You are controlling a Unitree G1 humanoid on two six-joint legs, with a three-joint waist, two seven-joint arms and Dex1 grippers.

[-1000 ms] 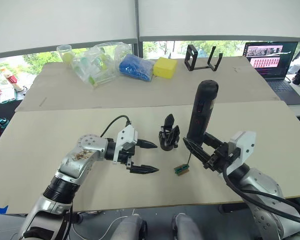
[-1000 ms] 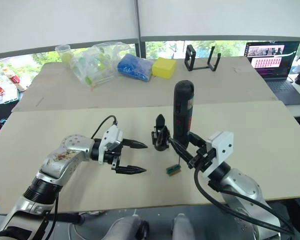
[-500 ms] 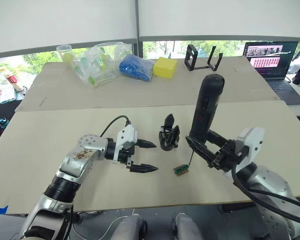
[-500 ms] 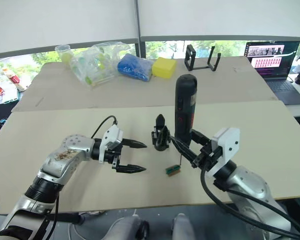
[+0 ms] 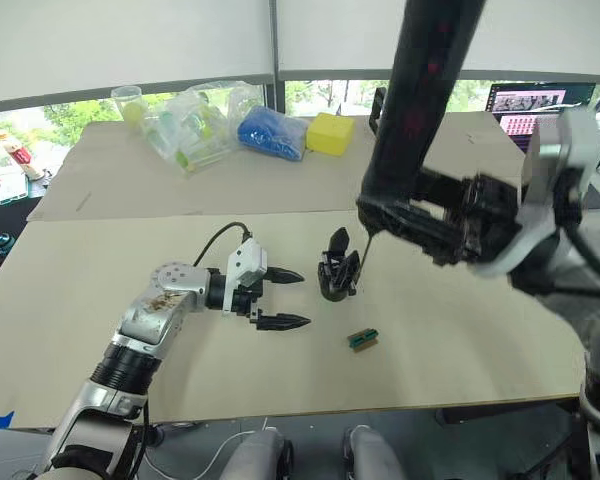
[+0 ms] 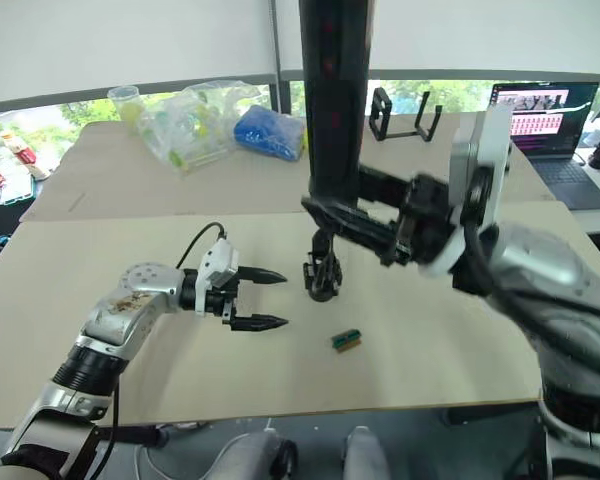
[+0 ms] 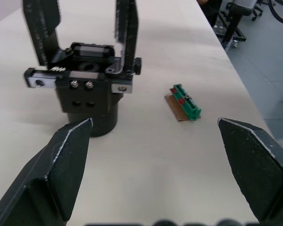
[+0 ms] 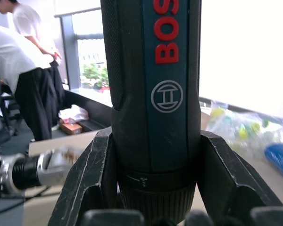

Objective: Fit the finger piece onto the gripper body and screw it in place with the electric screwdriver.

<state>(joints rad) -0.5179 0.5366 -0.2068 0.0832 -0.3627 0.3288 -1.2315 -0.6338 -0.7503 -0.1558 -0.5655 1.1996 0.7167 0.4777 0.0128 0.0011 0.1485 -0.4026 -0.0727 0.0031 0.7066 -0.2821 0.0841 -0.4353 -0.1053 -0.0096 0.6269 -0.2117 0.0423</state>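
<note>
The electric screwdriver (image 5: 420,90), clamped upright in the right hand (image 5: 420,215), has been lifted off the counter (image 5: 480,330) and its bit brought just over the gripper body (image 5: 338,278), ready for screwing, while the empty left hand (image 5: 280,298) is held open beside it.

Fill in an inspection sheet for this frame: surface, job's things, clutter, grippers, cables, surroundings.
Surface: beige table, bare near the work.
Job's things: gripper body upright; electric screwdriver held above it, bit pointing down. Finger piece: cannot tell.
Clutter: green-and-tan block; plastic bags, blue bundle, yellow block, black stand at the back.
Grippers: left gripper open, empty; right gripper clamps the screwdriver.
Cables: black cable on left arm.
Surroundings: laptop; people.
</note>
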